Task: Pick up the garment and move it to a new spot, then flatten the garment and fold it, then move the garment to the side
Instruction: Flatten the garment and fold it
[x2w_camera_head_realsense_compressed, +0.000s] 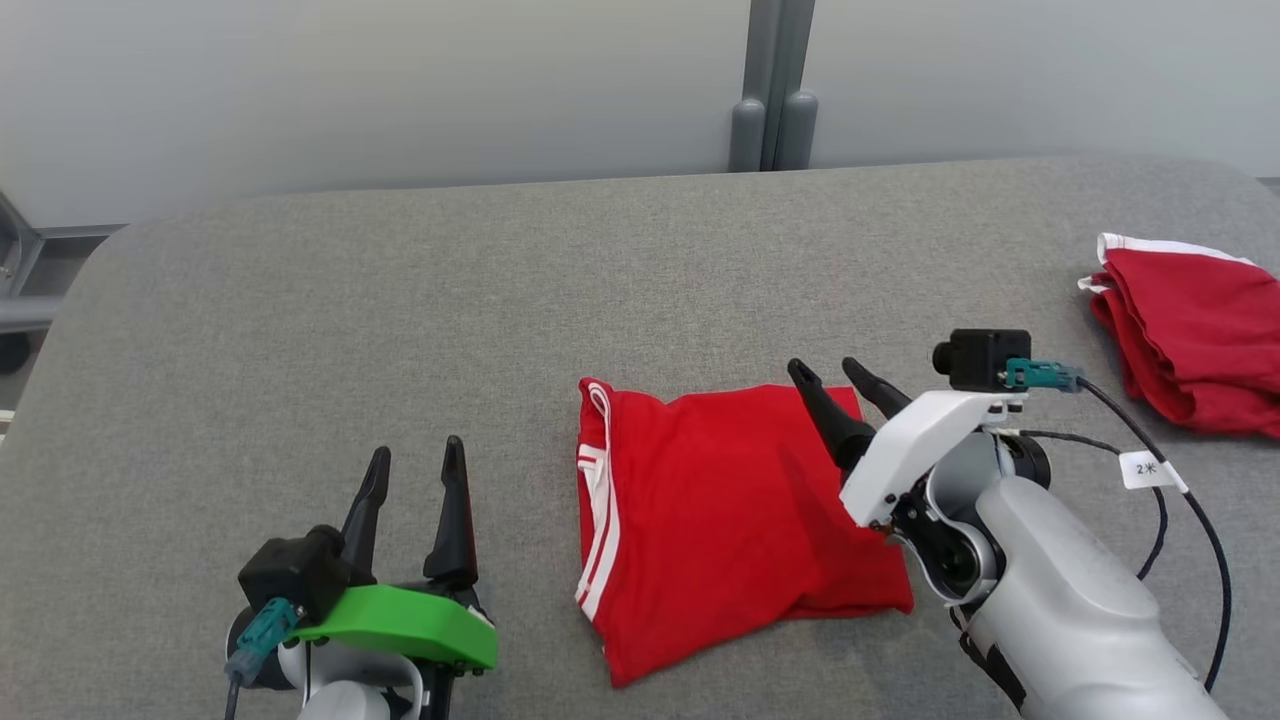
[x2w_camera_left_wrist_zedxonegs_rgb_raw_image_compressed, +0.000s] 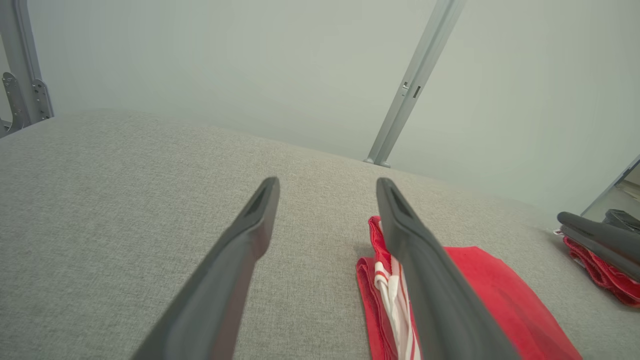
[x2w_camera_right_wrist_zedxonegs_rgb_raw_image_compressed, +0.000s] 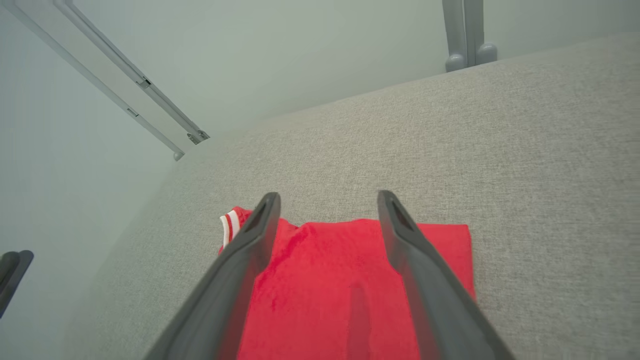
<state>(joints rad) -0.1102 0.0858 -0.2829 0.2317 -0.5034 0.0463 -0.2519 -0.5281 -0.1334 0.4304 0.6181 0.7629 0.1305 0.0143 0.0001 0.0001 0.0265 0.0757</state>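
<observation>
A red garment (x2w_camera_head_realsense_compressed: 715, 520) with white stripes along its left edge lies folded into a rough square near the front middle of the grey padded table (x2w_camera_head_realsense_compressed: 400, 330). My right gripper (x2w_camera_head_realsense_compressed: 830, 373) hovers open over the garment's far right corner, fingers pointing away and left, nothing between them. In the right wrist view the garment (x2w_camera_right_wrist_zedxonegs_rgb_raw_image_compressed: 330, 280) lies flat beneath the open right gripper (x2w_camera_right_wrist_zedxonegs_rgb_raw_image_compressed: 327, 200). My left gripper (x2w_camera_head_realsense_compressed: 417, 455) stands open at the front left, apart from the cloth. In the left wrist view the garment (x2w_camera_left_wrist_zedxonegs_rgb_raw_image_compressed: 500, 300) lies to the right of the open left gripper (x2w_camera_left_wrist_zedxonegs_rgb_raw_image_compressed: 327, 185).
A second red garment (x2w_camera_head_realsense_compressed: 1195, 330) with white trim lies folded at the table's right edge, also seen as red cloth (x2w_camera_left_wrist_zedxonegs_rgb_raw_image_compressed: 605, 275) in the left wrist view. A grey post (x2w_camera_head_realsense_compressed: 772, 90) stands behind the table against a pale wall. Black cables (x2w_camera_head_realsense_compressed: 1170, 470) hang off my right wrist.
</observation>
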